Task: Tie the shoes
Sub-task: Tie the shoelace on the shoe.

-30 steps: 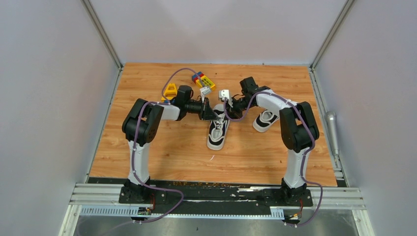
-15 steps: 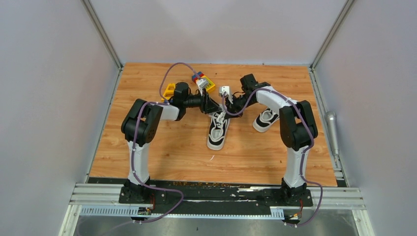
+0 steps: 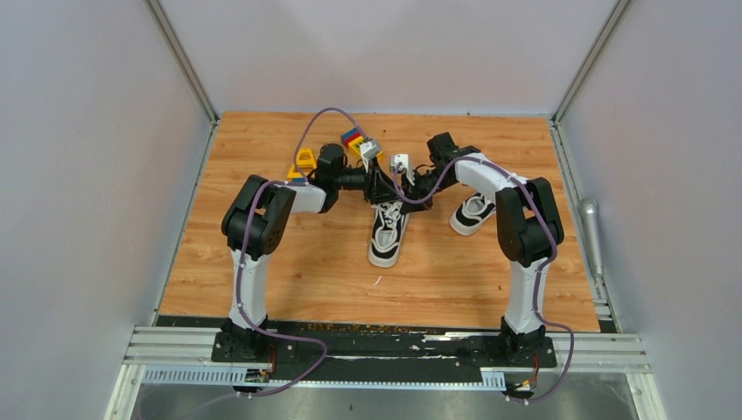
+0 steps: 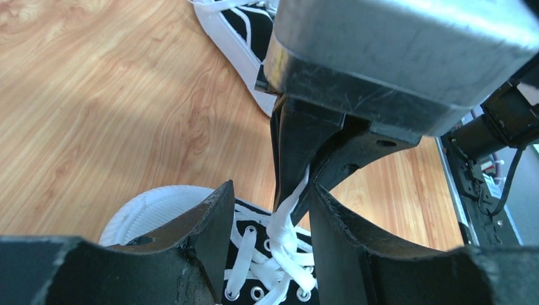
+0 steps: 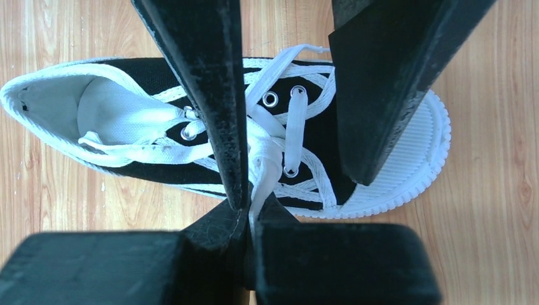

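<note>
One black shoe (image 3: 386, 236) with a white toe cap lies mid-table, toe away from me. The second shoe (image 3: 472, 213) lies to its right; it also shows in the left wrist view (image 4: 238, 25). Both grippers meet above the first shoe's laces. My right gripper (image 3: 404, 191) is shut on a white lace (image 5: 264, 159) and holds it taut above the eyelets; the pinch shows in its own view (image 5: 249, 213) and in the left wrist view (image 4: 289, 200). My left gripper (image 3: 385, 186) is open, its fingers (image 4: 191, 248) straddling that lace (image 4: 286, 222) without touching it.
Colourful toy blocks (image 3: 354, 138) and a yellow block (image 3: 304, 157) lie behind the left arm. A grey metal cylinder (image 3: 591, 219) lies off the table's right edge. Grey walls enclose the wooden table (image 3: 289, 262) on three sides.
My left gripper has moved up and to the right, closing in on the right gripper until its open fingers sit around the held lace. The right gripper held nearly still.
</note>
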Controlling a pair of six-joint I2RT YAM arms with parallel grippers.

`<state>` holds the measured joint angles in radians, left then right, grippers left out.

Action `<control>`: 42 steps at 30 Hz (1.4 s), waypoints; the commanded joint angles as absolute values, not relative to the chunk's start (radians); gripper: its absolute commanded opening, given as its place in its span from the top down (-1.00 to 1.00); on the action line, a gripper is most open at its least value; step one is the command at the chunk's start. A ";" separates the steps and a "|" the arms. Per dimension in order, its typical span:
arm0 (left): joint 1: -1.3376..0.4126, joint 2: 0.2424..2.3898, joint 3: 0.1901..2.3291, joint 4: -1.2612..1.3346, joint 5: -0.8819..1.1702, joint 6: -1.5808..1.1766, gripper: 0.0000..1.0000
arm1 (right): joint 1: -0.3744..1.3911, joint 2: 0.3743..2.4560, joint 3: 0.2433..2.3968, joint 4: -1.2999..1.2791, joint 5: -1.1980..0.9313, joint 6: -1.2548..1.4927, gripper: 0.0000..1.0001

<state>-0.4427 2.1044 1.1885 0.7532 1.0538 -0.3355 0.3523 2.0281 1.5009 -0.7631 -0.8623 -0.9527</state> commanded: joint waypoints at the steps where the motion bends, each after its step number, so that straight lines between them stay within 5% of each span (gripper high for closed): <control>1: -0.447 2.126 1.223 0.727 1.090 -0.263 -0.09 | 0.350 2.035 1.540 -0.773 -0.894 -0.945 1.00; 10: -0.462 2.138 1.245 0.639 1.115 -0.200 0.24 | 0.351 2.039 1.547 -0.776 -0.894 -0.942 1.00; 14: -0.462 2.144 1.252 0.680 1.143 -0.237 0.63 | 0.350 2.047 1.552 -0.778 -0.892 -0.935 1.00; 16: -0.459 2.135 1.242 0.698 1.134 -0.259 0.97 | 0.351 2.049 1.553 -0.781 -0.885 -0.934 1.00; 42: -0.367 2.021 1.018 0.860 0.968 -0.509 1.00 | 0.332 2.079 1.595 -0.877 -0.860 -0.889 1.00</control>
